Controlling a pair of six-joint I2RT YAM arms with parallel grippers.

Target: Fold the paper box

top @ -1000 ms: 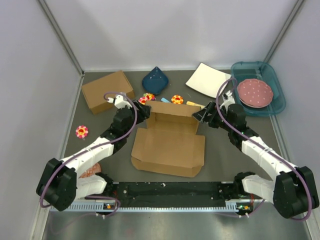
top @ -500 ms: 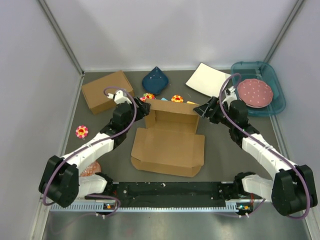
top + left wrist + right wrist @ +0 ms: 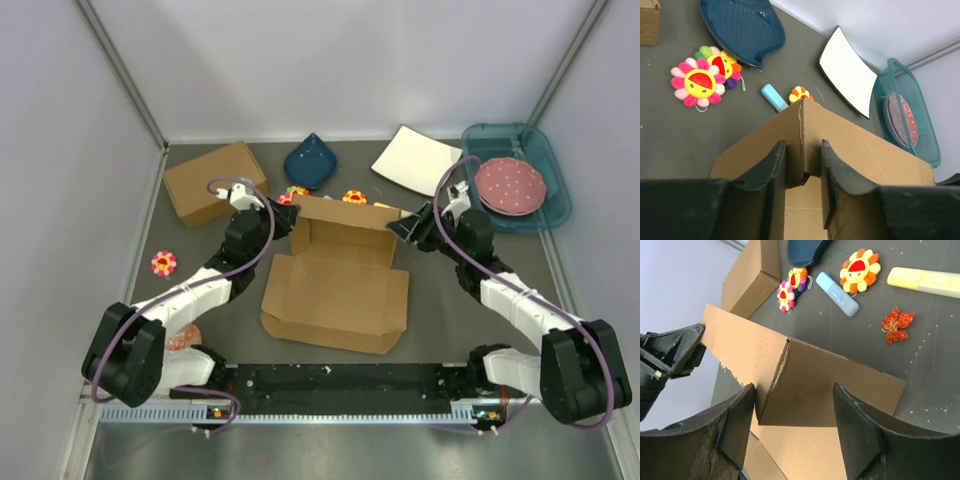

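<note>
**Both far corners of the box now bracketed**

The paper box [image 3: 335, 290], a plain brown cardboard mailer cut-out, lies in the middle of the dark bench [image 3: 430, 335] between the two arms. Its near panel is flat and its far wall stands upright. Over the last second both arms have edged in toward the two ends of that wall and drawn their grips narrower. The left fingers [image 3: 772, 175] now look clamped on the far-left corner fold, with card filling the gap between them. The right fingers [image 3: 855, 420] are apart, bracketing the far-right corner (the fold sits between them) without plainly pressing. My reading is that the side flaps are being squared against the far wall, so a right-hand pinch likely follows. The near panel remains unfolded.
</note>
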